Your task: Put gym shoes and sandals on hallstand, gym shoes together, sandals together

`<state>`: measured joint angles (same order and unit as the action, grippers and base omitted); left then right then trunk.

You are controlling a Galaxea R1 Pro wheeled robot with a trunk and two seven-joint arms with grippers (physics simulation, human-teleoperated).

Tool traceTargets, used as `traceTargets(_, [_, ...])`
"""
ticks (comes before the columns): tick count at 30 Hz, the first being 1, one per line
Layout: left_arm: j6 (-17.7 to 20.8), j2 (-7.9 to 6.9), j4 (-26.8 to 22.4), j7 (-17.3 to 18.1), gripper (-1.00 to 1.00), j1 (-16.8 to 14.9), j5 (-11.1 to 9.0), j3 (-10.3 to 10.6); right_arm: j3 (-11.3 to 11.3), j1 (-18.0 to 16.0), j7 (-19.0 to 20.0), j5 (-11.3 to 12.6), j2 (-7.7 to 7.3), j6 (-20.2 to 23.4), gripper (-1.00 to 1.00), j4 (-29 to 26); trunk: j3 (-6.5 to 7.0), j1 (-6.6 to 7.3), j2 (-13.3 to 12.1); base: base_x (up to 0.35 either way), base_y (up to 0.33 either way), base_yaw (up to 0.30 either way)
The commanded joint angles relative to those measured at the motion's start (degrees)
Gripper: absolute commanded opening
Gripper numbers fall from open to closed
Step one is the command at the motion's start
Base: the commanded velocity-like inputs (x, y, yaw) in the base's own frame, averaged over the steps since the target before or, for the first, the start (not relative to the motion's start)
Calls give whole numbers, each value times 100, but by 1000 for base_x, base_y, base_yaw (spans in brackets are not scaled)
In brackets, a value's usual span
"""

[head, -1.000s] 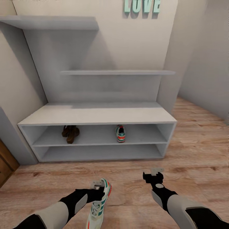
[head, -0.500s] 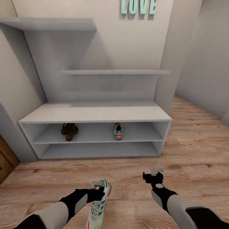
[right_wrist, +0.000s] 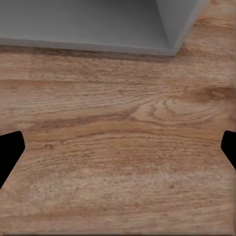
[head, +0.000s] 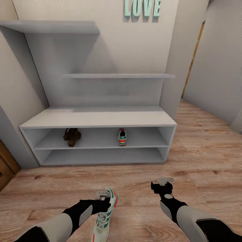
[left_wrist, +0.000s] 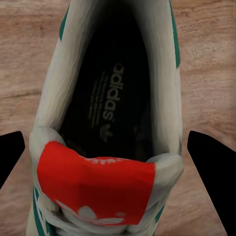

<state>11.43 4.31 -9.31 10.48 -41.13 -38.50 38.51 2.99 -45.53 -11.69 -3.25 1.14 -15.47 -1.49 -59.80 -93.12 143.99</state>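
1. Since a second ago the whole head view has shifted: the shoe rack (head: 97,119) looks smaller and sits further left, and a doorway edge now shows at the right. That is the camera moving; both arms and the held sneaker (head: 105,215) keep their places in the picture.
2. The floor (head: 208,148) is light brown wood plank. The pale grey rack stands against a cream wall bearing teal letters (head: 142,8).
3. On the rack's upper open shelf lie the sandals (head: 71,136), towards the left, and a second sneaker (head: 122,136) well apart to their right.
4. The left gripper (head: 104,198) is clamped on the first sneaker at its heel end — the wrist view looks down into its opening (left_wrist: 115,110), above the floor.
5. The right gripper (head: 162,184) hovers over bare planks (right_wrist: 118,147) near the rack's corner — fingers spread, holding nothing.
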Motion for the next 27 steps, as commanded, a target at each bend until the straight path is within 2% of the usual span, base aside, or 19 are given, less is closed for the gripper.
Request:
traceTargets(1, [0, 0, 0, -2, -100, 0, 1, 2, 0, 0, 0, 0, 0, 0, 100, 0, 0, 0, 0, -85, -107, 0])
traceTargets(27, [0, 0, 0, 0, -100, 0, 1, -1, 0, 0, 0, 0, 0, 0, 100, 0, 0, 0, 0, -75, -119, 0])
